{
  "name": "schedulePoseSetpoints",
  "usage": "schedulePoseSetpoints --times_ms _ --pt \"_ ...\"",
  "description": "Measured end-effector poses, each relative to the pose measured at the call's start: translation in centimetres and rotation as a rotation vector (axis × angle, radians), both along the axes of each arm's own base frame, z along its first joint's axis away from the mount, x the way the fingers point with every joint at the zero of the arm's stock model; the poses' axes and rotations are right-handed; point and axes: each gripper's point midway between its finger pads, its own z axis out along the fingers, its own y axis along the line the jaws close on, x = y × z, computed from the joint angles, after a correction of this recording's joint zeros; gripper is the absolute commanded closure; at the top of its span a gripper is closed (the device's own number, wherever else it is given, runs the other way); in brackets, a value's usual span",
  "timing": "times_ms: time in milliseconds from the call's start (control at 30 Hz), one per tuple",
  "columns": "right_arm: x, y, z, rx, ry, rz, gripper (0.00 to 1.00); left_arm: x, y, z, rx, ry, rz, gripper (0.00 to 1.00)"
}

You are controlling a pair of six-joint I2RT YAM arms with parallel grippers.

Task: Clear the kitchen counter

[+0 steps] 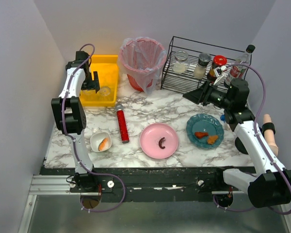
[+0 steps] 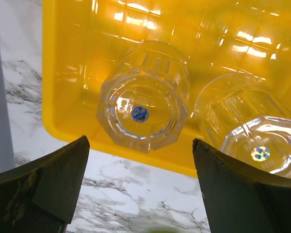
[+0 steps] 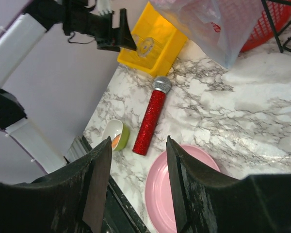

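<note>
The kitchen counter (image 1: 155, 104) is white marble with grey veins. On it lie a red glitter microphone (image 1: 122, 125), a pink plate (image 1: 151, 145) with a dark scrap, a teal plate (image 1: 205, 124) with orange food pieces, and a small white-and-green bowl (image 1: 101, 141) holding an orange piece. My left gripper (image 1: 94, 83) is open and empty above the near edge of the yellow tray (image 1: 106, 65). In the left wrist view two clear glasses (image 2: 143, 97) (image 2: 247, 128) lie in the tray (image 2: 68, 58), beyond my gripper (image 2: 140, 194). My right gripper (image 1: 193, 95) is open and empty above the counter's back right. In its wrist view it (image 3: 136, 184) frames the microphone (image 3: 150, 116) and the pink plate (image 3: 184, 189).
A red bin with a plastic liner (image 1: 142, 60) stands at the back centre. A black wire rack (image 1: 184, 80) at the back right holds jars and bottles. Walls close in on the left, back and right. The counter's dark front edge (image 1: 150, 171) runs along the near side.
</note>
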Motion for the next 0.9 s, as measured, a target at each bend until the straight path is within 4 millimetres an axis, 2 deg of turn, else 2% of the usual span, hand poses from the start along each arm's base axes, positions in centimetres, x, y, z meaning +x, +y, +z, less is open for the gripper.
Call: schedulePoseSetpoints --times_ms 133,267,400,500,567,700,900 --pt "0.4 -0.7 -1.3 -0.047 0.021 -0.044 0.42 -0.1 0.2 3.5 0.014 -0.077 0.011 0.01" --pt "0.9 -1.0 -3.0 -0.122 0.041 -0.089 0.40 -0.9 0.3 9.3 0.030 -0.215 0.026 0.01" --pt "0.4 1.2 -5.8 -0.225 0.081 -0.062 0.39 -2.4 -0.2 14.8 0.016 -0.376 0.032 0.01" --pt "0.1 2.7 -8.5 -0.295 0.130 -0.036 0.35 -3.9 -1.5 17.5 -0.031 -0.483 0.008 0.01" --pt "0.2 2.9 -10.3 -0.331 0.162 -0.038 0.33 -4.7 -2.9 18.5 -0.081 -0.546 -0.026 0.01" --pt "0.3 2.6 -14.6 -0.409 0.254 -0.040 0.31 -6.5 -8.5 19.0 -0.254 -0.652 -0.152 0.01" --pt "-1.0 3.1 -20.7 -0.528 0.377 -0.003 0.33 -8.5 -17.0 17.5 -0.470 -0.667 -0.339 0.01"
